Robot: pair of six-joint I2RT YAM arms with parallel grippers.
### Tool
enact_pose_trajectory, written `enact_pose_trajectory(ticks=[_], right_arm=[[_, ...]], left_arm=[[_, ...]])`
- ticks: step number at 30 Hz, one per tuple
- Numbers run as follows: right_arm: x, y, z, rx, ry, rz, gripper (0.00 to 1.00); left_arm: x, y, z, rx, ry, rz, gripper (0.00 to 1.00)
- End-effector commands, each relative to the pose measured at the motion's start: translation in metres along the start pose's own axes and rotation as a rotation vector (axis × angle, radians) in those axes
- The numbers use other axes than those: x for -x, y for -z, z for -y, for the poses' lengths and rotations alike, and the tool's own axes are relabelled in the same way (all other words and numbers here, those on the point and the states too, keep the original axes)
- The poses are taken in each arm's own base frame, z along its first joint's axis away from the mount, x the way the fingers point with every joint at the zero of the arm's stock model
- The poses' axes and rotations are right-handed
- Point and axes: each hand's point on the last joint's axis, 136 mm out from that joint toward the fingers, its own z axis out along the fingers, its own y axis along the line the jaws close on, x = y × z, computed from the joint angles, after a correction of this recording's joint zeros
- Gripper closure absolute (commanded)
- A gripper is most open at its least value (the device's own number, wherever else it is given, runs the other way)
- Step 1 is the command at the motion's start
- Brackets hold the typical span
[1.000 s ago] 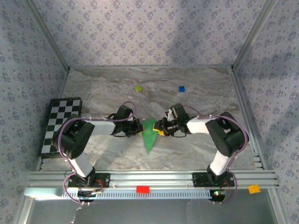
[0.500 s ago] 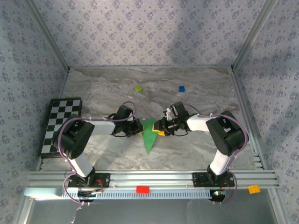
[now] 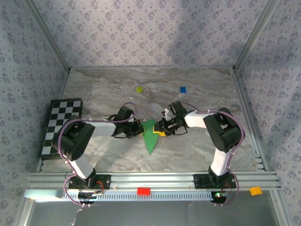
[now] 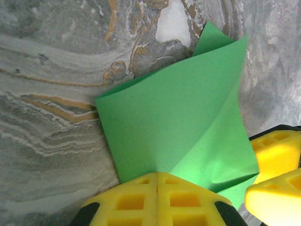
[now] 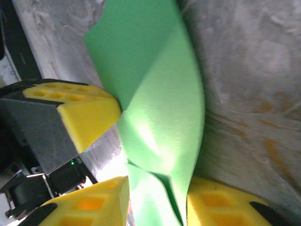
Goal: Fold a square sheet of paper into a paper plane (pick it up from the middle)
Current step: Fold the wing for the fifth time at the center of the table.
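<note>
**A:** Where does the green paper (image 3: 150, 137) lie?

**B:** At mid-table (image 3: 197, 150), between the two arms. It is a narrow folded wedge, its point toward the arm bases and its wide end between the grippers.

**A:** State of the left gripper (image 3: 139, 130)?

**B:** Its jaws are pressed flat together on the paper's left edge, and the sheet fans out from the fingertips.

**A:** And the right gripper (image 3: 162, 130)?

**B:** Its jaws stand partly apart, astride a bulging fold on the right side. Whether they press it cannot be told.

**A:** What crowds the work?

**B:** Each other — the yellow fingers meet nearly tip to tip over the paper. The checkerboard (image 3: 61, 123) lies at the table's left edge, well apart. A yellow-green block (image 3: 139, 89) and a blue block (image 3: 183, 89) sit far back. A red block (image 3: 143, 191) and an orange block (image 3: 255, 190) rest at the near rail.
</note>
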Motion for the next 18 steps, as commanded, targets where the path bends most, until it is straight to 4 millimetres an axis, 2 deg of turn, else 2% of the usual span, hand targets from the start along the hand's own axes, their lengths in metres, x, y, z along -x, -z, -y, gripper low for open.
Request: enact_pose_trajectory(ticks=[1, 3, 11, 15, 18], right_arm=[[-0.001, 0.007, 0.011, -0.08, -0.015, 0.018, 0.69], [-0.001, 0.008, 0.012, -0.082, -0.017, 0.03, 0.72], [0.0, 0.001, 0.007, -0.053, -0.027, 0.048, 0.94], [0.001, 0.002, 0.004, -0.05, -0.043, 0.078, 1.0], [0.003, 0.006, 0.003, -0.052, -0.06, 0.116, 1.0]], left_arm=[[-0.003, 0.007, -0.007, 0.026, 0.006, 0.002, 0.99], [-0.003, 0.007, -0.007, 0.025, 0.004, 0.001, 0.99], [-0.002, 0.013, 0.003, 0.016, -0.011, -0.005, 0.98], [0.002, 0.023, 0.013, -0.003, -0.03, 0.021, 0.93], [0.006, 0.031, 0.024, -0.028, -0.04, 0.038, 0.89]])
